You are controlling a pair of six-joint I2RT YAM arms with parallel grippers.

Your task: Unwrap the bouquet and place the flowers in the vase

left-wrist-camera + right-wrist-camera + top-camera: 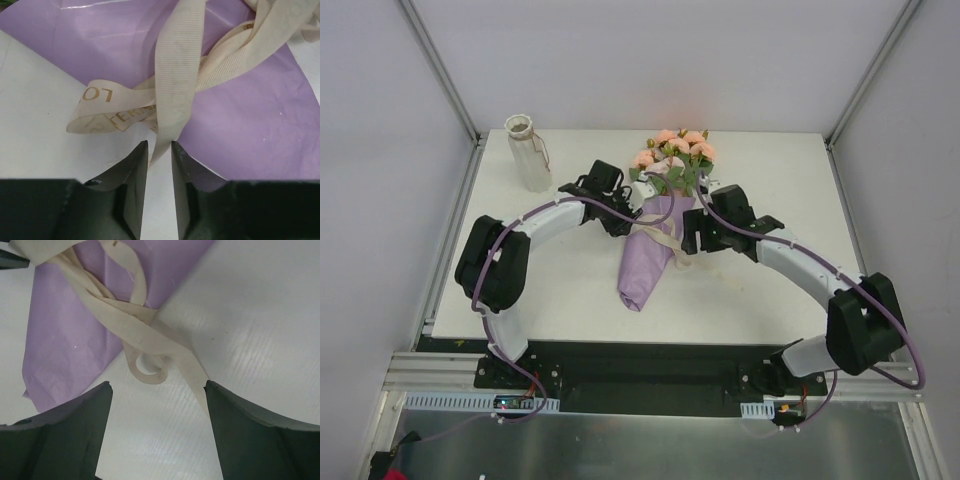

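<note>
- Left gripper (160, 146) of mine sits low at the bouquet's left side. Its two fingers are drawn close, leaving one narrow slot. One ribbon tail hangs down into that slot. I cannot tell whether the tail is pinched or only hanging there.
- On the other side my right gripper (157, 384) is spread wide and holds nothing. A second ribbon tail runs across the table to the tip of its right finger.
- One white table (560, 290) carries everything.
- One bouquet (655, 240) lies flat in the middle of the table, between my two grippers. Its point aims at the near edge and its blooms at the far edge.
- One lilac paper cone (645, 265) wraps the stems and is closed around them.
- One whitish vase (528, 152) stands upright in the far left corner, well apart from the bouquet.
- Peach-pink roses (675, 148) with green leaves crowd the cone's mouth. I count at least five heads, and the rest are too bunched to separate.
- One cream ribbon (175, 75) with gold lettering is tied around the cone. One small loop of it lies on the table beside the paper.
</note>
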